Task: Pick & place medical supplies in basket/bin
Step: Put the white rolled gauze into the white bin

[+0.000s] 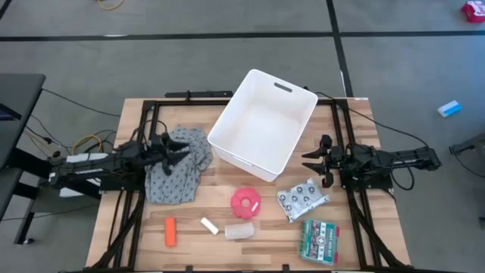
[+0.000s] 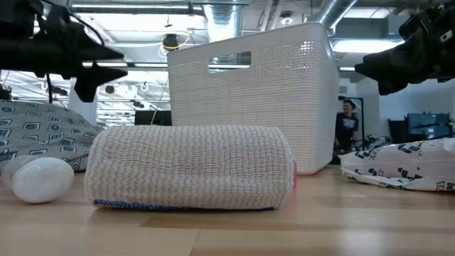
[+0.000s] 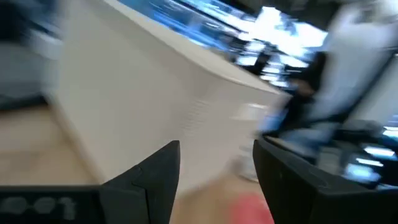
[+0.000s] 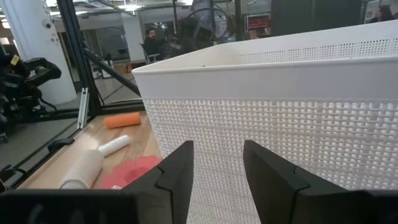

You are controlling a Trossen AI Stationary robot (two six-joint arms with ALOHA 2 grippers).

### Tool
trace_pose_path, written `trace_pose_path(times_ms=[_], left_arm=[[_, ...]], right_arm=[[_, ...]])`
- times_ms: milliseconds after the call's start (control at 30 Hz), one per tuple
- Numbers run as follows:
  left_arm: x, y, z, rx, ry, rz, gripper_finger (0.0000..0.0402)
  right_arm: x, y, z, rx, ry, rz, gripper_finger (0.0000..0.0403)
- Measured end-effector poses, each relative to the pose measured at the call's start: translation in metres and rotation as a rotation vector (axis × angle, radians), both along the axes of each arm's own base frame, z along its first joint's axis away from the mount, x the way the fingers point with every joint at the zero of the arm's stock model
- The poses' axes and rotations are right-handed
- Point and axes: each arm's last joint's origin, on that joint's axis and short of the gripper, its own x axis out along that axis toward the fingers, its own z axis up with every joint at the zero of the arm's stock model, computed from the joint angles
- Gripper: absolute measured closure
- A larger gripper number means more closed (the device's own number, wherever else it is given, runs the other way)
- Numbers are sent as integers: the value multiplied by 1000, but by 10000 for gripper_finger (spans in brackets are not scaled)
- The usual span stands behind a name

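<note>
The white tub [image 1: 261, 125] sits at the table's far middle; the low view shows its slot handle [image 2: 229, 62]. Near it lie the pink disc [image 1: 245, 202], the beige gauze roll [image 1: 239, 230], the white tube [image 1: 209, 225], the orange cylinder [image 1: 170, 231], the spotted packet [image 1: 301, 199] and the green-red box [image 1: 320, 240]. My left gripper [image 1: 182, 152] is open, raised over the grey cloth [image 1: 176, 176] on the tub's left. My right gripper [image 1: 311, 161] is open, raised by the tub's right side, facing its wall [image 4: 280, 124]. Neither holds anything.
The grey patterned cloth lies left of the tub, under my left arm. A black frame runs along the table's edges. In the low view the gauze roll [image 2: 192, 168] lies closest to the near edge, with the white tube [image 2: 41, 179] beside it. A person [image 2: 348, 124] stands beyond the table.
</note>
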Motion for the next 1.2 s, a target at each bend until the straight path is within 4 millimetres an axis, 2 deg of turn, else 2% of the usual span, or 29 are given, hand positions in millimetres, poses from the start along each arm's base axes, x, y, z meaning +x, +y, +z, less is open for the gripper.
trace_pose_path(times_ms=[167,333,600,800,933,1000,1100,1200], left_arm=[[-2,8,-2,59,60,286,209],[-6,12,-2,70,77,464,209],[-6,12,-2,92,91,487,209],[-4,10,2,20,-3,395,209],[-6,6,24,46,-218,257,209],[-7,4,38,66,-269,178,209],[-9,2,69,123,-277,139,209],[-5,2,106,195,-198,142,209]], right_arm=[[0,0,0,0,0,0,269],[0,0,0,0,0,0,270],[0,0,0,0,0,0,270],[0,0,0,0,0,0,268],[0,0,0,0,0,0,270],[0,0,0,0,0,0,270],[0,0,0,0,0,0,269],[0,0,0,0,0,-1,268]])
